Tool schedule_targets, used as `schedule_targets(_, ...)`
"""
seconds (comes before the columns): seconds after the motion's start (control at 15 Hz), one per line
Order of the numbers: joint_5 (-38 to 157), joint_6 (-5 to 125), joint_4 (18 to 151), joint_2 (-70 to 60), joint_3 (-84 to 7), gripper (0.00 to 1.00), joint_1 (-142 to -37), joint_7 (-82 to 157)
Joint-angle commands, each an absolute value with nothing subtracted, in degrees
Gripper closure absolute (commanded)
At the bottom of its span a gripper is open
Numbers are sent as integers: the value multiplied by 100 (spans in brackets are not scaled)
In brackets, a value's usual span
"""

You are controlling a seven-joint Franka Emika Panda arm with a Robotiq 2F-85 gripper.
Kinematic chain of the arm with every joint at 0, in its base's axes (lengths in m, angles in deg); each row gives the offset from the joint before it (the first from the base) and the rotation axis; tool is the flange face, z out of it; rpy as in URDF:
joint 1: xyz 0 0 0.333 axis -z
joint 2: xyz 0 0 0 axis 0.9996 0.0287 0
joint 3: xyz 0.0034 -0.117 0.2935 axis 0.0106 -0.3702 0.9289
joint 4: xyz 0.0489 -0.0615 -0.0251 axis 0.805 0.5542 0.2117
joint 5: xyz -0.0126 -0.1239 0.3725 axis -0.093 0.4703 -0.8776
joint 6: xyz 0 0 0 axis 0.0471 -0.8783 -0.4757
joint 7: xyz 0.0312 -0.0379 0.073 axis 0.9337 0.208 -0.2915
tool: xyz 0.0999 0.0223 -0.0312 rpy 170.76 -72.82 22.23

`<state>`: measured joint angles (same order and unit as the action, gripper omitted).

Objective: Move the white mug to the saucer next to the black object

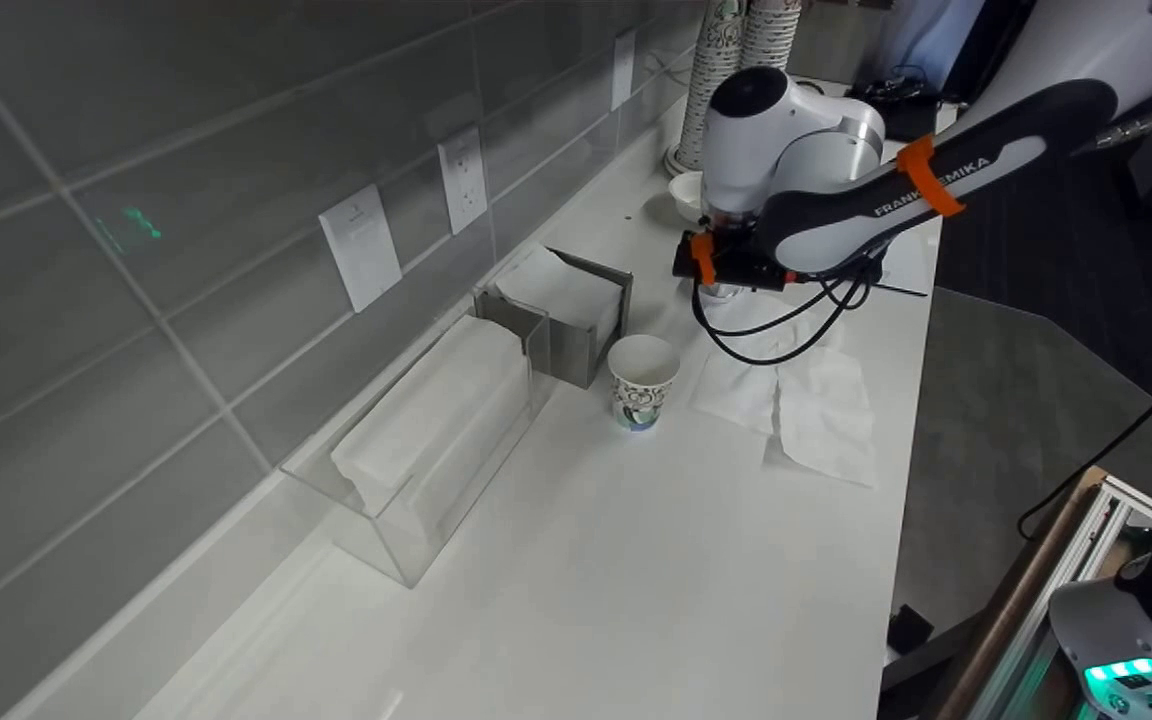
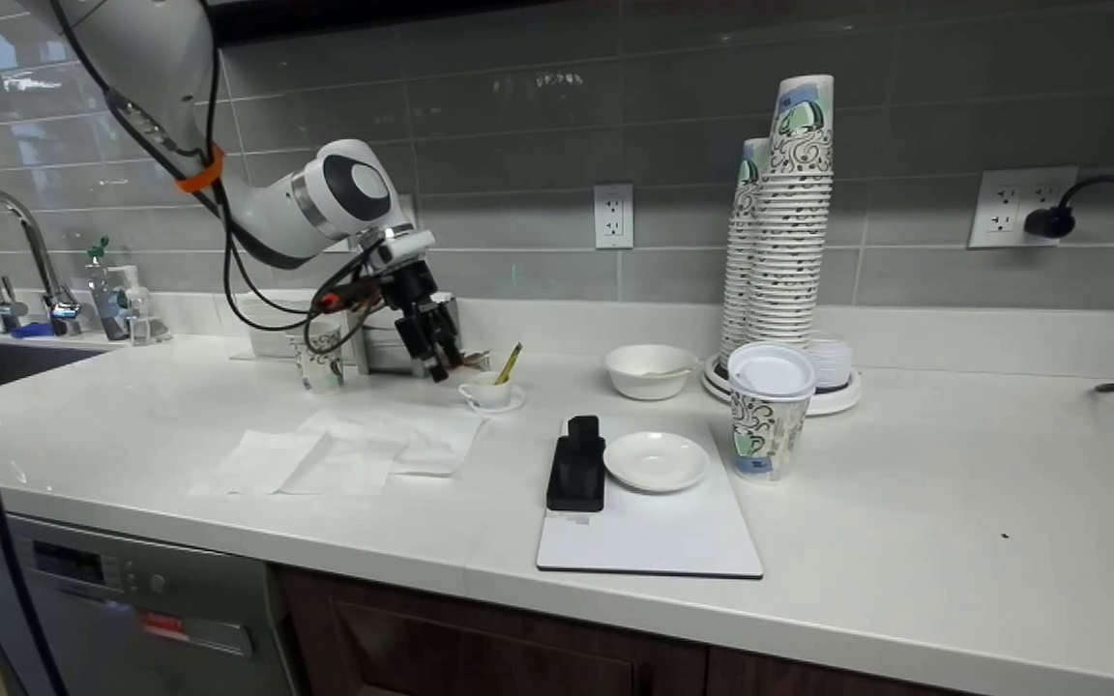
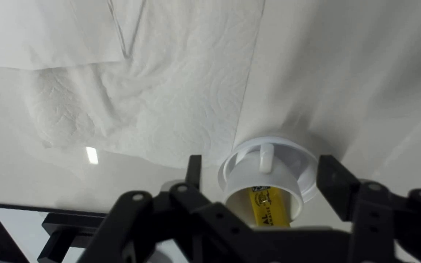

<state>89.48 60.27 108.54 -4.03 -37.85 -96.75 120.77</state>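
While my gripper [image 3: 261, 171] stands with its jaws well apart and nothing in their hold, I judge the step in hand to be lining up the grasp. My wrist view frames the white mug [image 3: 263, 179] between them with a gap on both sides, yet in an exterior view they hang just left of it and slightly above, so I wouldn't call it straddled. The mug looks upright on a dish [image 2: 516, 399], handle toward the left, a yellow packet [image 2: 509, 363] poking out of its mouth. Napkins [image 2: 354, 449] lie on its near left. Nearer and to the right is a white board [image 2: 668, 536], with the black object [image 2: 576, 474] on its left side and the saucer [image 2: 656, 461] just right of that; I can't tell whether those two touch.

Next I'd bring the jaws in around the mug's body, clear of handle and packet, and squeeze gently. The lift should go straight up so the dish is left behind, then high enough rightward to pass the black object.
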Motion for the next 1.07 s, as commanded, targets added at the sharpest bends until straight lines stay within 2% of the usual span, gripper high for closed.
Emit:
schedule_targets(0.0,8979,6136,10691,-207,-3875,37,-9724,12220)
schedule_targets(0.13,8978,6142,10659,-174,-3896,52,-9733,12246)
schedule_targets(0.27,8972,6142,10628,-140,-3910,61,-9732,12245)
schedule_targets(0.4,8921,6139,10604,-109,-3901,51,-9715,12171)
schedule_targets(0.47,8957,6167,10586,-86,-3916,51,-9724,12189)
schedule_targets(0.6,8919,6142,10567,-60,-3912,39,-9719,12157)
schedule_targets(0.73,8905,6140,10555,-32,-3919,33,-9713,12140)
schedule_targets(0.87,8893,6148,10539,1,-3930,40,-9708,12135)
schedule_targets(1.0,8887,6167,10522,41,-3941,55,-9705,12134)
